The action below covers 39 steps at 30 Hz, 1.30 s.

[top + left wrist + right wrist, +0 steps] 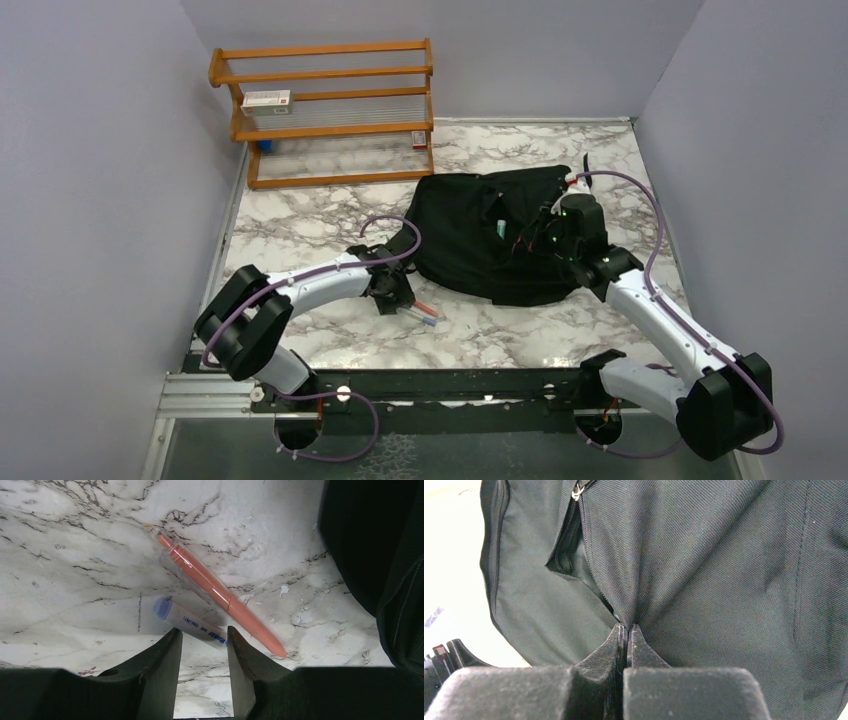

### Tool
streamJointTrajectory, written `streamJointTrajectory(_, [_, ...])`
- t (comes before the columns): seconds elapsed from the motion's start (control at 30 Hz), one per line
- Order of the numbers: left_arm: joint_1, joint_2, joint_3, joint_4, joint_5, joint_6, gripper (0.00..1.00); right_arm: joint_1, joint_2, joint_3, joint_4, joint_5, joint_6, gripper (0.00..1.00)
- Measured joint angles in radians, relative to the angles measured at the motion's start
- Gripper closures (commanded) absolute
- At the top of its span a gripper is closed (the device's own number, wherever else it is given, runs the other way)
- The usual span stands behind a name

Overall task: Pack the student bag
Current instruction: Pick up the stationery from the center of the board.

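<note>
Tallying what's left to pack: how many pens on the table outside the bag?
2. An orange pen and a white pen with a pale blue cap lie close together just ahead of the left gripper. Others may be hidden in the student bag.

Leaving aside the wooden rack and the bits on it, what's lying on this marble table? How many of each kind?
Bags: 1, the black student bag
Pens: 2, an orange pen and a white pen with a pale blue cap
Total: 3
</note>
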Motion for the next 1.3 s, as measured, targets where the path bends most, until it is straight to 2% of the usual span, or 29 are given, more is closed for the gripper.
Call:
streamJointTrajectory(0.4, [0.011,0.024,0.016,-0.003,-0.017,0.008,0.76,0.0,0.012,0.0,0.005,0.0,-0.015,0.99])
streamJointTrajectory(0.53, [0.037,0.025,0.014,-0.001,-0.02,0.023,0.85,0.0,0.013,0.0,0.005,0.0,-0.015,0.99])
streamJointTrajectory(0.7, [0.135,0.02,0.008,0.014,-0.025,0.071,0.99,0.0,0.018,0.0,0.006,0.0,-0.015,0.99])
streamJointTrajectory(0.93, [0.269,-0.002,-0.006,0.014,-0.061,0.172,1.0,0.0,0.019,0.0,0.006,0.0,-0.015,0.99])
streamJointTrajectory(1.1, [0.3,-0.005,0.014,-0.002,-0.075,0.249,1.0,0.0,0.019,0.0,0.005,0.0,-0.015,0.99])
streamJointTrajectory(1.3, [0.302,-0.108,0.108,0.023,-0.072,0.322,1.0,0.0,0.026,0.004,0.005,0.0,-0.016,0.99])
